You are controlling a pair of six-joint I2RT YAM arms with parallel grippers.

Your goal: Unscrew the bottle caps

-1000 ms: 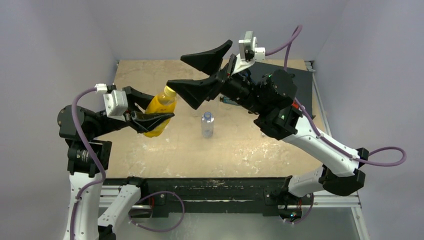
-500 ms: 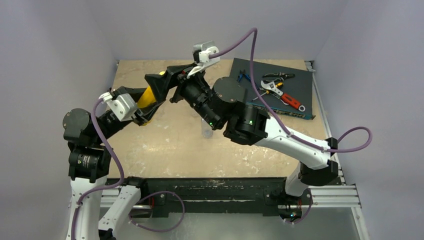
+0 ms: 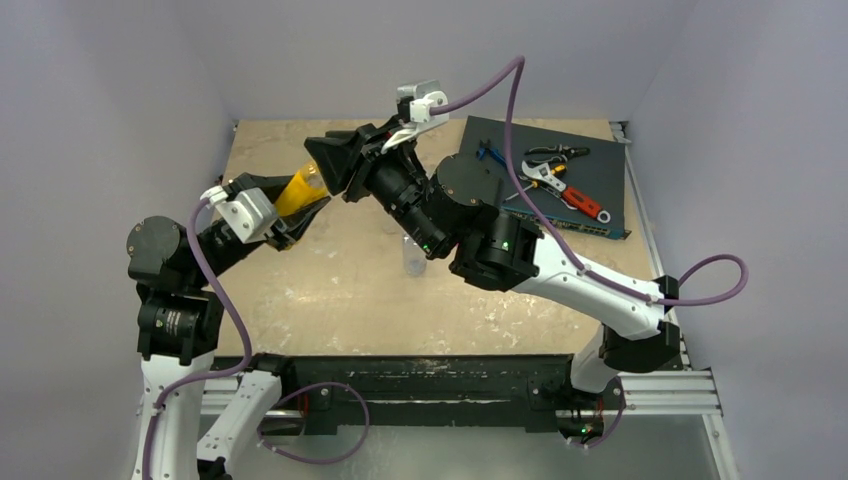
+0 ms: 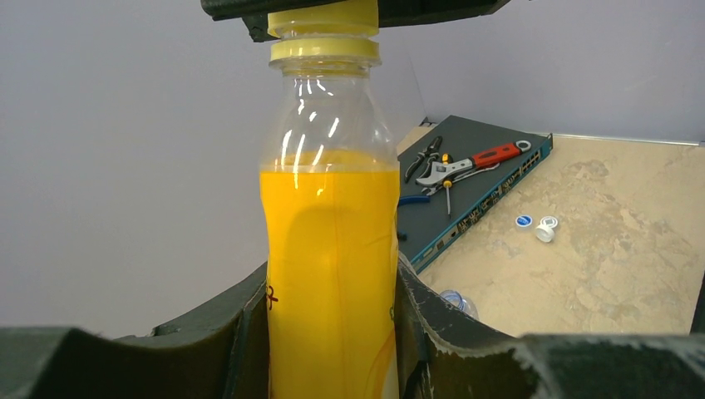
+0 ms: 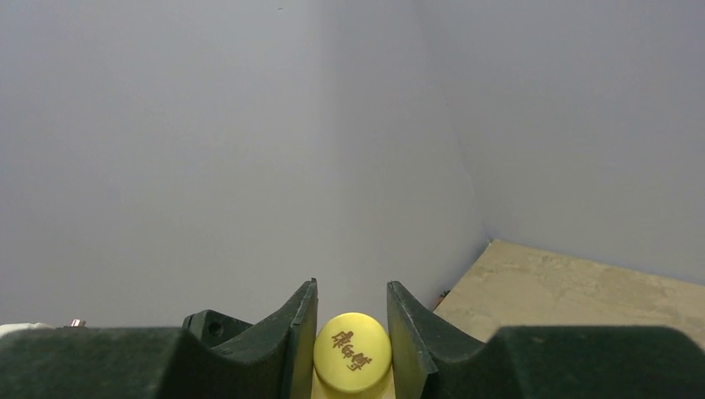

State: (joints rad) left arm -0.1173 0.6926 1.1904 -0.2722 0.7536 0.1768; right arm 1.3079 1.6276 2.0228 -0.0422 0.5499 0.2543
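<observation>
Two robot arms meet over a juice bottle (image 3: 297, 190) of orange-yellow liquid, seen from above and behind the rig. The left gripper (image 3: 292, 205) is clamped on the bottle's body, one dark finger pressed to each side, as the left wrist camera shows at close range. The bottle leans in that grasp, its neck angled away from the left arm toward the right arm. At the top of the neck sits the yellow cap (image 5: 352, 353), still seated above its collar ring. The right gripper (image 3: 335, 165) is closed on it, its two fingers touching the cap's opposite edges in the right wrist view, with dark printed characters showing on the cap's flat top.

To the right of the juice bottle and nearer the arm bases, a small clear bottle (image 3: 413, 260) stands upright on the table (image 3: 300, 290), partly hidden under the right arm. Whether it carries a cap cannot be told.

Farther right of the juice bottle, well apart from it, a dark network switch (image 3: 590, 215) lies flat on the table, bearing a red-handled wrench (image 3: 580, 200) and a pair of pliers (image 3: 555, 152). In the left wrist view, a loose blue-topped cap (image 4: 523, 220) and a white cap (image 4: 546, 229) rest on the table just beside each other, to the right of the juice bottle and past the switch.
</observation>
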